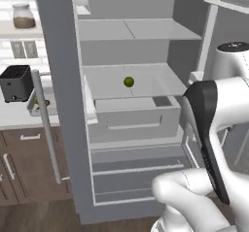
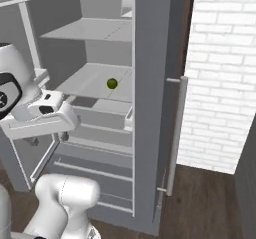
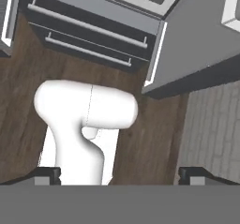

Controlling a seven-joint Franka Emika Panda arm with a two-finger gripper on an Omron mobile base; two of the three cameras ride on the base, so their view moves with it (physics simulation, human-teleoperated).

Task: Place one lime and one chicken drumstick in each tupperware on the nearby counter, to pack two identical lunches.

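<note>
So end effector spread wide, empty, pointing down at wood floor by fridge drawers. Lime sits alone on middle fridge shelf, well apart. Tupperware on worktop left of open door, beside toaster.

No readable text, label, brand, number or sign on anything in view.

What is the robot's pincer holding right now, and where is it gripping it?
Nothing. The pincer is open and empty, pointing down at the wooden floor. The lime sits untouched on a fridge shelf.
</note>
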